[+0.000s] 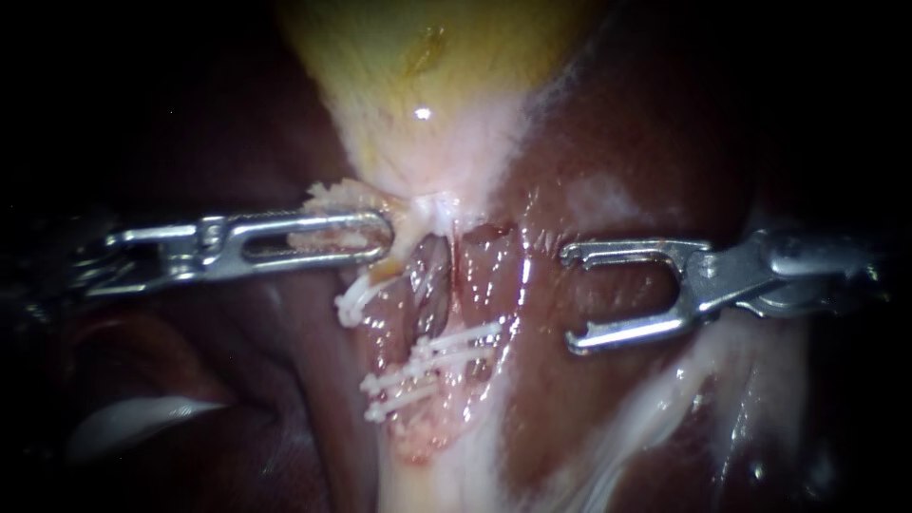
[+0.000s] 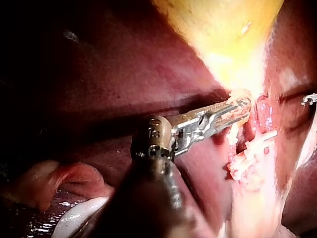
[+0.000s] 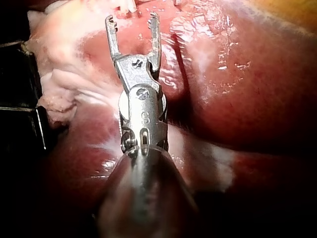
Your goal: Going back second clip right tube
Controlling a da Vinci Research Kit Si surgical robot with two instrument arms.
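the right instrument holds its end effector open and empty over the liver, near the white clips crossing the tube. the left instrument has its end effector clamped on pale tissue below the gallbladder.

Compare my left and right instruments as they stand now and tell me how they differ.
The left instrument has its jaws shut on pale tissue just under the gallbladder; the right instrument has its jaws wide open and empty. The left lies close above the white clips; the right stands apart from them, over the liver. Both point inward, towards each other.
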